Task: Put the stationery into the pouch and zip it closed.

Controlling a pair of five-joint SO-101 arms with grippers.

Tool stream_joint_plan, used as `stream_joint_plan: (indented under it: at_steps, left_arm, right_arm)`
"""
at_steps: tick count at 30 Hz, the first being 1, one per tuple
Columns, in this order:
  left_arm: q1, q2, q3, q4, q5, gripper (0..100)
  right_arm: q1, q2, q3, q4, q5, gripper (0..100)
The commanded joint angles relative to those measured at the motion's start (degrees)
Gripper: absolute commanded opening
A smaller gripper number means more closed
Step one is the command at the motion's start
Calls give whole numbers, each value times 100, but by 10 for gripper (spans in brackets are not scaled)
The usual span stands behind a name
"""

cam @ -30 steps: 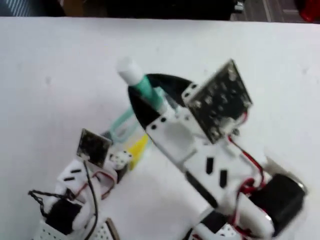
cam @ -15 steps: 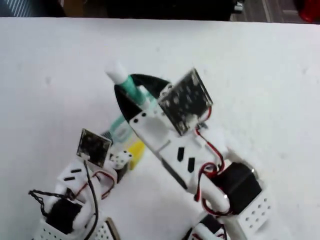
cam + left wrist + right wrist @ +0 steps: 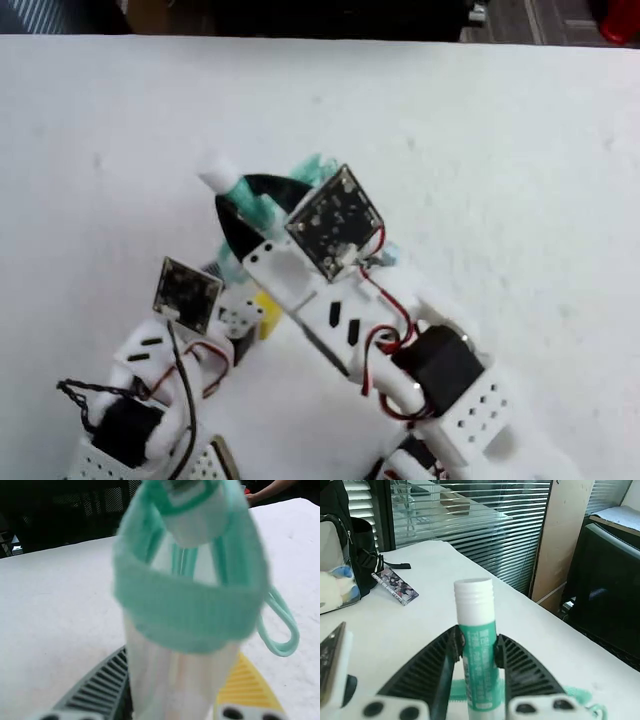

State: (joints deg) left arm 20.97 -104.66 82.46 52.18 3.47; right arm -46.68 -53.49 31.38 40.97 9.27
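Observation:
The glue stick, green with a white cap, is clamped between the black jaws of my right gripper and points up and away from the arm. In the right wrist view the glue stick stands upright in my right gripper. The pouch is translucent with a mint green zip band and loop. My left gripper is shut on its lower part, grey jaw on one side and yellow on the other. In the high view the pouch lies mostly under the right arm, with my left gripper beside it.
The white table has free room on the far side and to both sides. A dark bag and a small card lie far off on the table. The far table edge borders a dark area.
My right arm has swung left with the glue stick, which now sits over the pouch and hides most of it. The left arm has kept still.

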Motion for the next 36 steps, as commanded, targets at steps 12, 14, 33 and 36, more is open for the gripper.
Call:
stream_joint_plan:
  at_steps: [12,14,33,36]
  left_arm:
    - [-479,-13,-158,-141,88,222]
    - [-470,-13,-158,-141,88,222]
    - [-479,-13,-149,-132,88,222]
    - [-470,-13,-149,-132,88,222]
  right_arm:
    - [-22,-541,563,22,-9,17]
    - [-13,-760,563,154,0,17]
    - [971,-1051,554,1235,9,17]
    - [593,-1007,510,1182,9,17]
